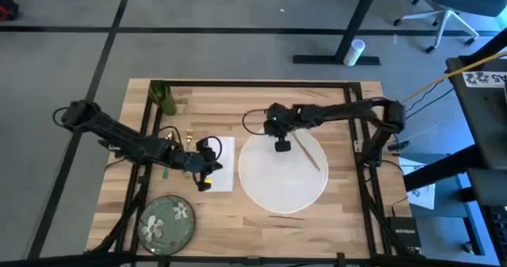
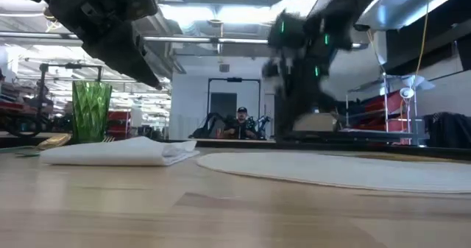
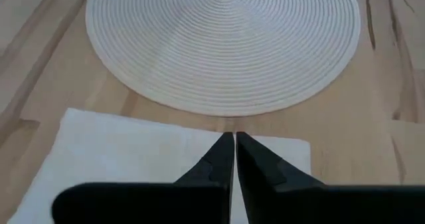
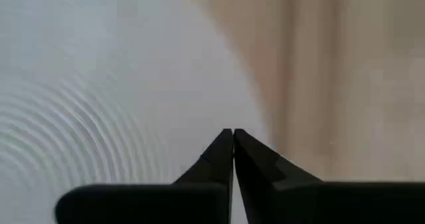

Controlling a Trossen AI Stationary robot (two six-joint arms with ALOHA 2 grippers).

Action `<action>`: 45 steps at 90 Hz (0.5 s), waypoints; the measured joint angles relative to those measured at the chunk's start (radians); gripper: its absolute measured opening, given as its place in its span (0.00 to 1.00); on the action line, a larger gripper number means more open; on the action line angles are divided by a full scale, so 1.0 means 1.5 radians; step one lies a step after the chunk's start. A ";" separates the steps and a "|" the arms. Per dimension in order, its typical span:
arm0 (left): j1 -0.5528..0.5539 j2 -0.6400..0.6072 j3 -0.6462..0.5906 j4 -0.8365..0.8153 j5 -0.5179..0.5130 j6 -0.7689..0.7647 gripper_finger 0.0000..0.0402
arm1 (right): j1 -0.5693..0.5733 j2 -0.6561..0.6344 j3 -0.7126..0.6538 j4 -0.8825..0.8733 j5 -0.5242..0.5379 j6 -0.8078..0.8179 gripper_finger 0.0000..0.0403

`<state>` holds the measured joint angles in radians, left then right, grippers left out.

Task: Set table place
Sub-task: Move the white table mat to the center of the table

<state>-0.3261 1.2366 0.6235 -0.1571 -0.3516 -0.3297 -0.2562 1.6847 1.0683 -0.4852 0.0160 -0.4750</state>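
Note:
The round white woven placemat (image 1: pixel 279 176) lies right of centre on the table (image 1: pixel 348 211). A thin gold-coloured utensil (image 1: pixel 307 152) lies slanted on its right half. The folded white napkin (image 1: pixel 224 172) lies flat just left of it. The green floral plate (image 1: pixel 168 221) sits at the near left, and the green cup (image 1: pixel 162 99) stands at the far left corner. A green bit of the spoon (image 1: pixel 165 172) shows under my left arm. My left gripper (image 3: pixel 234 136) hangs shut above the napkin. My right gripper (image 4: pixel 233 132) is shut over the placemat's far part.
The black frame bars (image 1: pixel 360 152) run along the table's left, right and far sides. Bare wood lies near the front edge (image 1: pixel 261 231) and right of the placemat. In the low view a person (image 2: pixel 241 123) sits far behind the table.

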 joint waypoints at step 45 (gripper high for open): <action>-0.010 0.000 0.000 -0.014 0.000 -0.002 0.00 | 0.095 -0.061 -0.097 -0.414 0.015 0.091 0.00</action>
<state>-0.3408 1.2366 0.6231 -0.1783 -0.3523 -0.3322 -0.1129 1.5936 0.9233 -1.1066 0.0391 -0.3387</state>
